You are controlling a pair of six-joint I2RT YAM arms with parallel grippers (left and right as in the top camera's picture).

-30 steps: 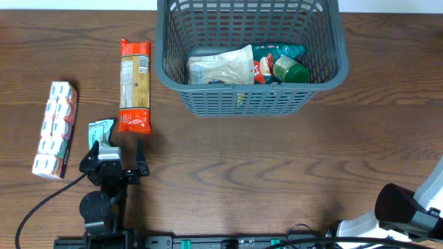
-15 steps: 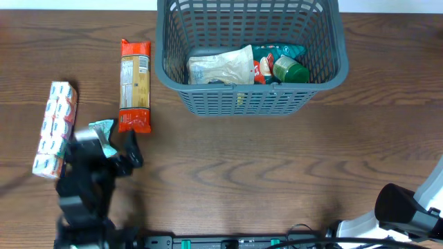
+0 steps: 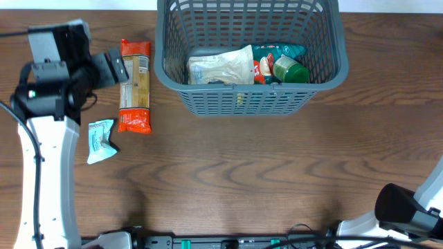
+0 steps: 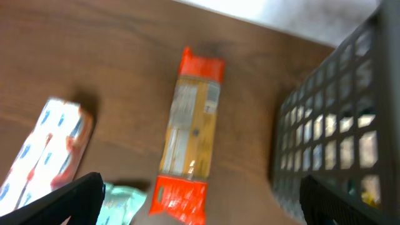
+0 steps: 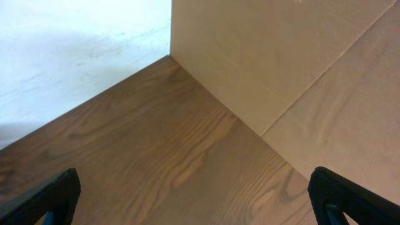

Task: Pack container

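Note:
The dark grey lattice container (image 3: 249,97) stands at the far middle of the table and holds a white bag (image 3: 221,67), a teal pack (image 3: 277,50) and a green-lidded jar (image 3: 289,71). Its side also shows in the left wrist view (image 4: 331,125). My left gripper (image 3: 116,67) is raised, open and empty, above the far end of an orange pasta packet (image 3: 133,86). In the left wrist view the left gripper (image 4: 200,203) has its jaws wide apart over that packet (image 4: 190,140). My right gripper (image 5: 200,200) is open and empty over bare wood at the near right.
A small teal packet (image 3: 100,140) lies left of the pasta packet's near end. A white multi-pack box (image 4: 47,153) lies further left, hidden under my left arm in the overhead view. A beige wall (image 5: 281,56) stands beside the right gripper.
My left arm has risen from the near-left table and swung to the far left, above the pasta packet. The teal packet lies uncovered on the table. The right arm has not moved.

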